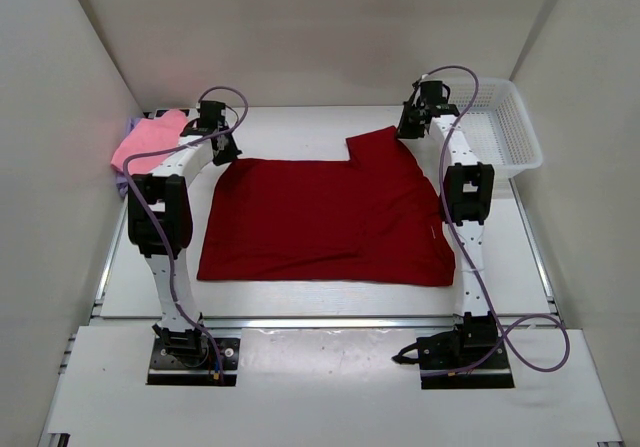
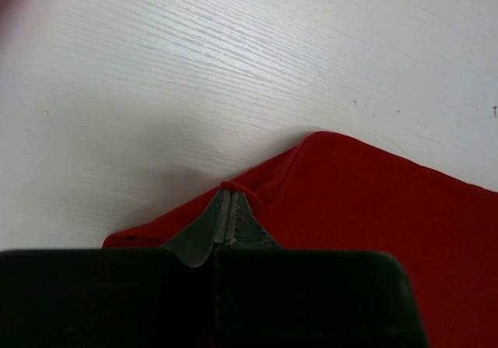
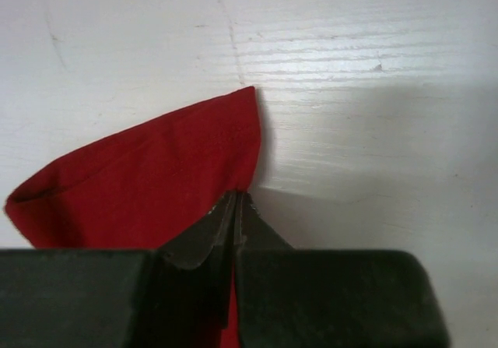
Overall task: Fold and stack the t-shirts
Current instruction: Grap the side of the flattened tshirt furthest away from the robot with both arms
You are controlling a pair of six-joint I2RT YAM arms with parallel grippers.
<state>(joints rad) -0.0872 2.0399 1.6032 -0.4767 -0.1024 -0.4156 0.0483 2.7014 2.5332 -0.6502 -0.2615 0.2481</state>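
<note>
Overhead, the dark red t-shirt (image 1: 330, 217) lies spread flat in the middle of the table (image 1: 300, 127); the left gripper (image 1: 225, 152) sits at its far left corner and the right gripper (image 1: 408, 132) at the far right sleeve, a matched pair of holds that looks meant for carrying the far edge toward the near one; the pink t-shirt (image 1: 150, 137) rests on the lavender t-shirt (image 1: 124, 183) at the far left, the white basket (image 1: 505, 127) at the far right, both apart from the work. From the left wrist, the jaws are pressed together on a pinch of red hem at the corner. From the right wrist, the jaws are likewise clamped on the sleeve's edge.
</note>
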